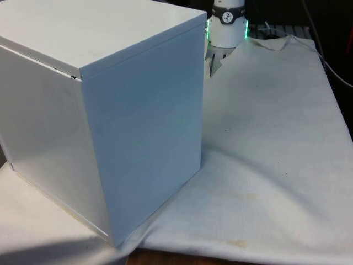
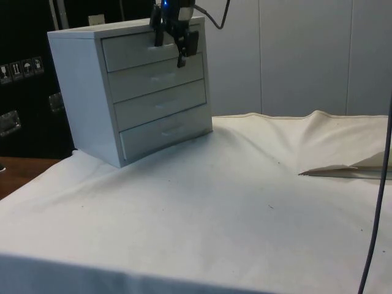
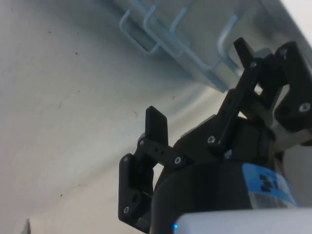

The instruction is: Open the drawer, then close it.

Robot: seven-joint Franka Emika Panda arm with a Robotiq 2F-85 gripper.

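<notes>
A white chest of drawers (image 2: pixel 131 92) stands on the cloth with four drawers stacked, all looking flush with its front. In the front view the chest (image 1: pixel 110 121) turns its plain back and side to the camera. My black gripper (image 2: pixel 169 54) hangs in front of the top drawer (image 2: pixel 141 50), at handle height. It is open, with the fingers spread wide in the wrist view, gripper (image 3: pixel 199 80). One fingertip (image 3: pixel 242 48) sits right beside the top drawer's handle (image 3: pixel 225 40); the other fingertip (image 3: pixel 156 122) is off over the cloth. The lower handles (image 3: pixel 161 41) line up past it.
The white cloth (image 2: pixel 233 202) lies in folds, with a raised ridge (image 2: pixel 343 170) at the side view's right. The chest takes up the front view's left half. A dark cable (image 2: pixel 375 233) hangs at the side view's right edge.
</notes>
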